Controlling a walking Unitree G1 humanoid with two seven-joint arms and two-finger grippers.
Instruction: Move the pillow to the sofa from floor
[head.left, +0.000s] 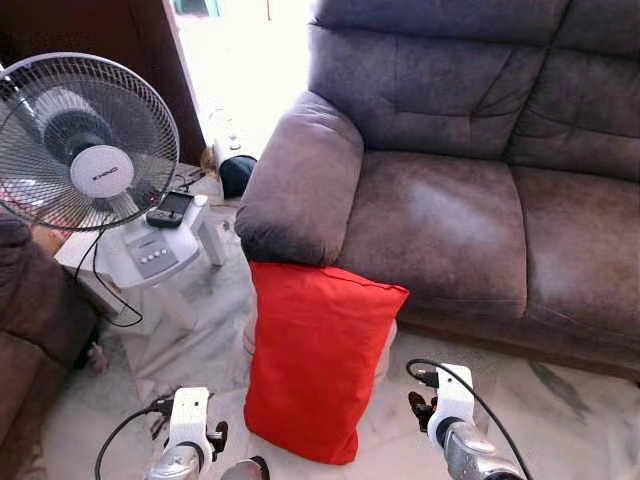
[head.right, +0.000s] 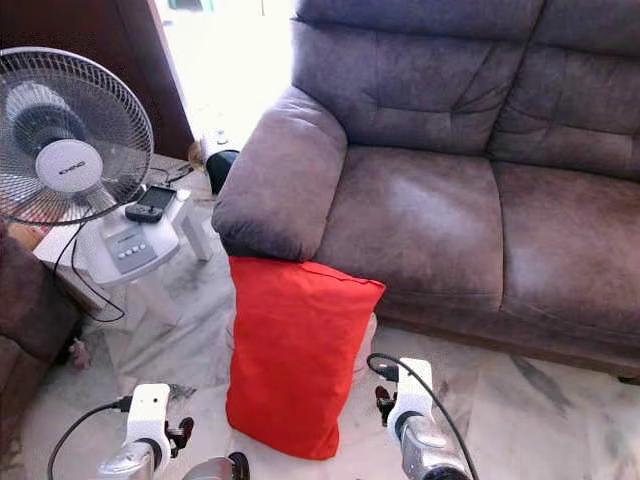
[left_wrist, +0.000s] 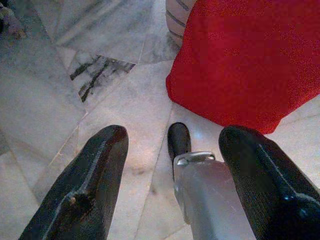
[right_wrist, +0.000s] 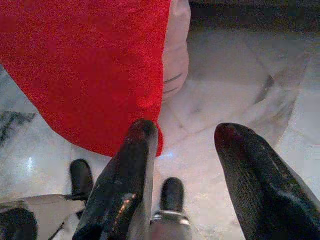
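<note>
Marble floor (head.left: 560, 410) holds your red pillow (head.left: 318, 360), standing tall between left gripper (left_wrist: 172, 150) and right gripper (right_wrist: 187, 155), both wide open, right one nearer.

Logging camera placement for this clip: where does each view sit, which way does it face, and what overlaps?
Left eye, right eye: on the head, looking forward and down at the red pillow leaning on the sofa, beside a fan; both silver arms at bottom.
Left wrist: along the open left tool, down at marble floor.
Right wrist: along the open right tool, toward the pillow's lower edge.
Shared: pillow and floor.
</note>
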